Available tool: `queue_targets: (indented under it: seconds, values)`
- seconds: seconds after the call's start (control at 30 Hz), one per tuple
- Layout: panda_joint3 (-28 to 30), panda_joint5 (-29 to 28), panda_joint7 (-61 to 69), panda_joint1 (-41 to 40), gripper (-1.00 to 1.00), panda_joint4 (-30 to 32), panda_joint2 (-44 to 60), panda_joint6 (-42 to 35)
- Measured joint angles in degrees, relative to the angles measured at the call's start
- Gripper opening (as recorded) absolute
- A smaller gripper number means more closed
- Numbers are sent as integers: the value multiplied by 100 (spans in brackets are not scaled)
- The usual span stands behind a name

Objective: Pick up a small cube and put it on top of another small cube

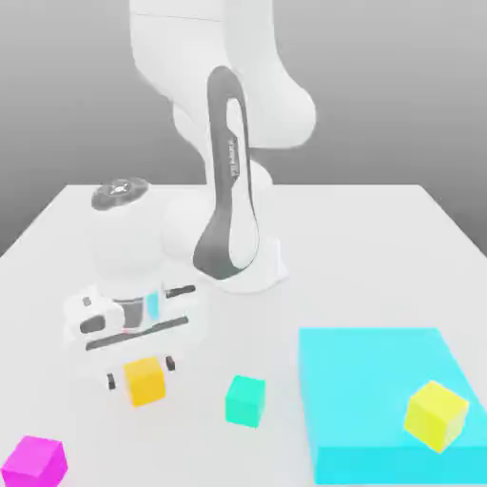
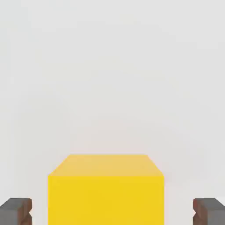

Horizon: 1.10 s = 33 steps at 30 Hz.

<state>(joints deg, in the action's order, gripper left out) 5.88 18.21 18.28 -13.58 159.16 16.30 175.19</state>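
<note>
The task had barely begun: the orange cube (image 1: 146, 380) sat on the table (image 1: 380, 238) at the exterior view's lower left, between the spread fingers of the gripper (image 1: 141, 373), with gaps either side, ungrasped. The teal cube (image 1: 245, 399) stood near, toward lower centre, bare-topped. Grasping, lifting and stacking remained. The hand view showed those gaps beside the orange cube (image 2: 106, 193) plainly; the exterior view showed the teal cube.

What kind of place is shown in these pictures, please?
Likely a simulated robot test tabletop: a plain white table before a grey void, with toy blocks such as the orange cube and teal cube under the arm's pincer.
</note>
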Motion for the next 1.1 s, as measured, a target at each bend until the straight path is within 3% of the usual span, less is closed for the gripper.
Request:
queue_targets:
  seconds: [0.17, 0.37, 0.53, 0.9, 1.1]
  values:
    - [-34, -4, -3, -35, -100, -3, 13, 3]
    - [868, -1189, -886, 579, -100, 226, -1017, -783]
    - [737, -1777, -1861, 831, -100, 292, -1623, -1310]
    - [-33, -1945, -4150, 1717, -100, 185, -2263, -2052]
    - [-152, -1724, -4275, 1914, -100, 111, -1485, -1341]
